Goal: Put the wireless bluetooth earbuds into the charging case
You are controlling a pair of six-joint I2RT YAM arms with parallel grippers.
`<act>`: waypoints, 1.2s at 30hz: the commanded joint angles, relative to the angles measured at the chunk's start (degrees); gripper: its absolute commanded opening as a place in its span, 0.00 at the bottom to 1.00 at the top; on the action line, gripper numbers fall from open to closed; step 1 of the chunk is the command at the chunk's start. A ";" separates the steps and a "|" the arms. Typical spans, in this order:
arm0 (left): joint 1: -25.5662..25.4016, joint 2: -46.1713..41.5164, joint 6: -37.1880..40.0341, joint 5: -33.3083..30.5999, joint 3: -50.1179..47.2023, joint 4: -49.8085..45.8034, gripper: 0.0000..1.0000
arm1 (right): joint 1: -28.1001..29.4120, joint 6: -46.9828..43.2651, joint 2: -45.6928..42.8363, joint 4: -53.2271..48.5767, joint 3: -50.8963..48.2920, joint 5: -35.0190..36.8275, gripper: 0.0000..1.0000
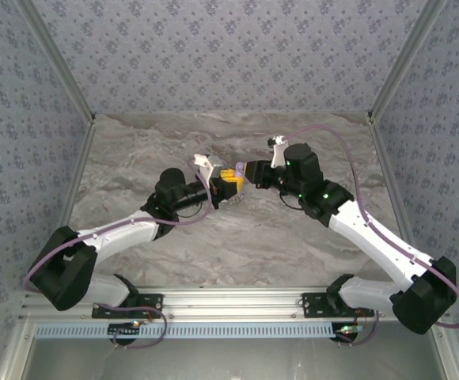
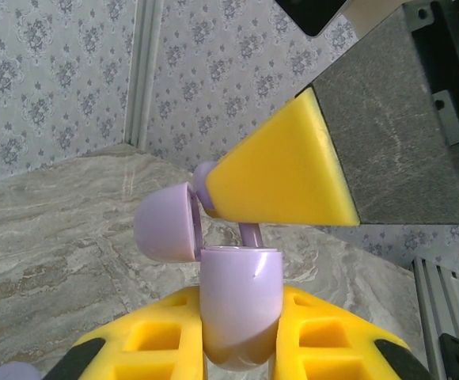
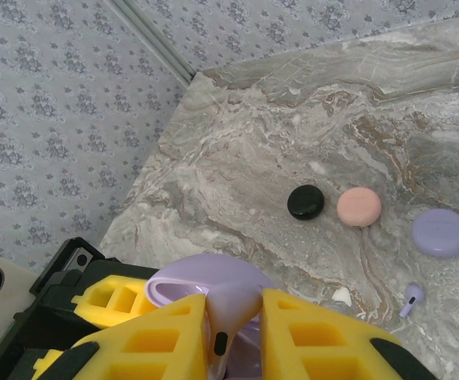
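The left gripper [image 2: 241, 336] clamped the open lilac egg-shaped charging case [image 2: 241, 289] upright, while the right gripper [image 3: 233, 321] pinched a lilac comma-shaped earbud [image 2: 205, 182] just above its mouth.
The case seemed raised off the grey marbled table [image 3: 293, 119] to steady its socket. The bud's stem pointed down into it but looked not yet seated. A second lilac earbud [image 3: 411, 297] lay near a black round case [image 3: 305, 202], pink round case [image 3: 359, 207] and lilac round case [image 3: 441, 232].

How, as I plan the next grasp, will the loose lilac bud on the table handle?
The bud looks tiny and smooth, so probably light and slippery. Its rounded head and thin stem suggest it may roll when nudged.
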 commanded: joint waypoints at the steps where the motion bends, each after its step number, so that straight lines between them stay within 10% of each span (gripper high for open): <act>1: -0.20 -0.34 -0.02 0.60 2.09 2.92 0.00 | 0.58 -1.07 0.13 -1.53 2.39 0.87 0.23; 17: -0.20 -1.17 0.19 -0.19 2.05 4.28 0.00 | 0.00 -0.66 -0.22 -2.31 2.12 -4.37 0.28; 36: -0.17 -9.15 4.67 -8.52 -0.84 -0.86 0.00 | -6.65 -6.44 -1.96 -11.60 8.59 -3.34 0.59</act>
